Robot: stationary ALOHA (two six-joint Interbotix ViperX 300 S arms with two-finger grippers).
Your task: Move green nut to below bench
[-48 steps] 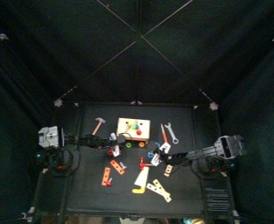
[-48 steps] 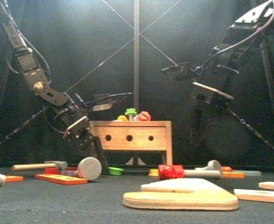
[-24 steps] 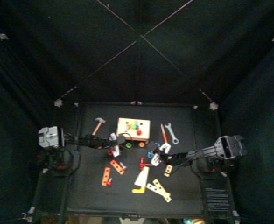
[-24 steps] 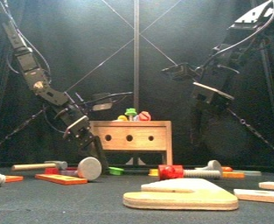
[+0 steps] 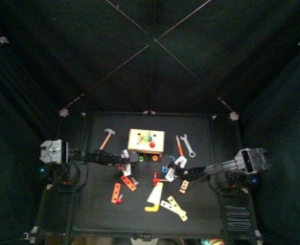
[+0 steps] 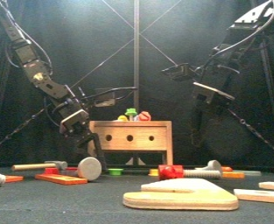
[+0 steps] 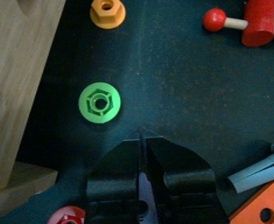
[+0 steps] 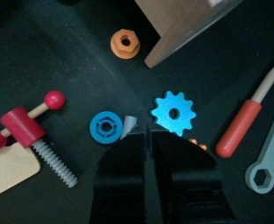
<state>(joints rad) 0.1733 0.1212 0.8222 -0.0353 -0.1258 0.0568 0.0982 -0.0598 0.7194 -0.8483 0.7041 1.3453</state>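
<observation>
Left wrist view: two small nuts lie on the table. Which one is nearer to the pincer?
The green nut is nearer; it lies just ahead of the left pincer, beside the bench. The orange nut lies farther on, past the green one.

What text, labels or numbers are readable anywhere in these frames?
None: no words, brands, numbers or signs can be read in any view.
The bench shows only plain round holes.
The green nut is unmarked, as are the tools around it.
</observation>
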